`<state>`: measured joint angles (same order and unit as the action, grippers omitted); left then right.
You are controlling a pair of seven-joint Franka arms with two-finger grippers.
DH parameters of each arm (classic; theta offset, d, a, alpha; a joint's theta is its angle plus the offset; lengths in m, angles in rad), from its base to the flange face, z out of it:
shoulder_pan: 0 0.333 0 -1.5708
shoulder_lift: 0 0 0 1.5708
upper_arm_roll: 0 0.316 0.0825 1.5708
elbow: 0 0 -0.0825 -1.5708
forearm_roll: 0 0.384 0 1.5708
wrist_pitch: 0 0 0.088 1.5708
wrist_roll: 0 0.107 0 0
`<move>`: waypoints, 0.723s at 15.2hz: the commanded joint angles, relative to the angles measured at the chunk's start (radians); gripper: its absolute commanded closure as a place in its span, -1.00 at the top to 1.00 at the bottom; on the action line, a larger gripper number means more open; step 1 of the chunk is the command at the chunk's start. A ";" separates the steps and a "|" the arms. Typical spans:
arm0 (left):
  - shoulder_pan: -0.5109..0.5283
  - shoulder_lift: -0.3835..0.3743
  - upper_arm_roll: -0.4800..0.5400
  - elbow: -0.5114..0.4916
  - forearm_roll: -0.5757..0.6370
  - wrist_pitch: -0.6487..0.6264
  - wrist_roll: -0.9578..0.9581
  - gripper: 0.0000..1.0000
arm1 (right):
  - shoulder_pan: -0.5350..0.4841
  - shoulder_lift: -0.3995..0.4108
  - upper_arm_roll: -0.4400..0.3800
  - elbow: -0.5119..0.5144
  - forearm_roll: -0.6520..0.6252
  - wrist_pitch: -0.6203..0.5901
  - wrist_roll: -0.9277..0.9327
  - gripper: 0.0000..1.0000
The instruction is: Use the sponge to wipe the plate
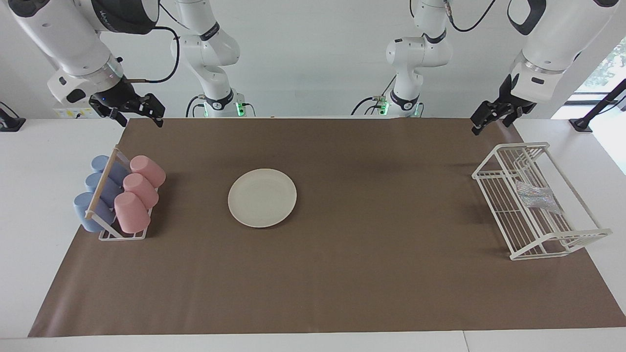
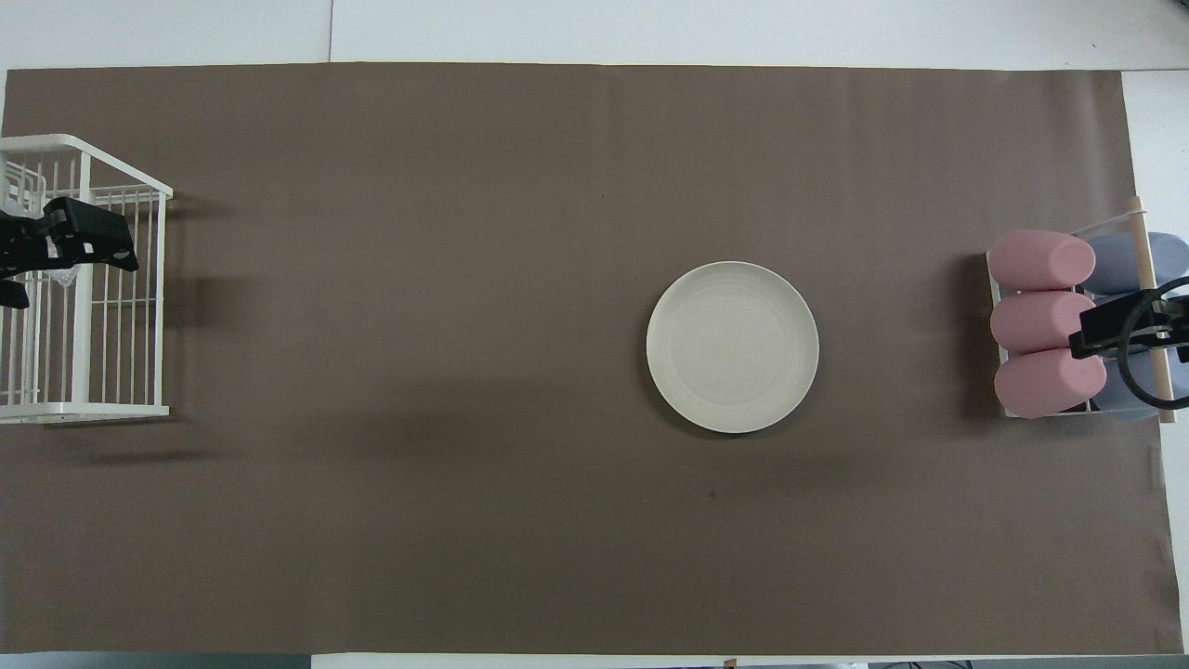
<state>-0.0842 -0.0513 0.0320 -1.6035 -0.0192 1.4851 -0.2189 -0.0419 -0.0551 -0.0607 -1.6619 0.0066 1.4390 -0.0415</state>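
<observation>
White arms [image 1: 552, 29], dark joint caps, black cables, black grippers.

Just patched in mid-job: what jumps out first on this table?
The cream plate lies alone mid-mat. Pink and blue cups fill a rack at the right arm's end; the glittery sponge lies in the white wire rack at the left arm's end. The left gripper and right gripper hang open, raised, holding nothing.
</observation>
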 commanded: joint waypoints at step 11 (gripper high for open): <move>0.032 -0.004 -0.029 0.020 0.004 -0.040 0.038 1.00 | -0.001 -0.026 0.004 -0.032 -0.004 0.021 0.017 1.00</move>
<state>-0.0690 -0.0667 0.0282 -1.6102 -0.0343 1.4756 -0.1937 -0.0419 -0.0553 -0.0607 -1.6629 0.0066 1.4390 -0.0415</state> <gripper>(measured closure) 0.000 0.000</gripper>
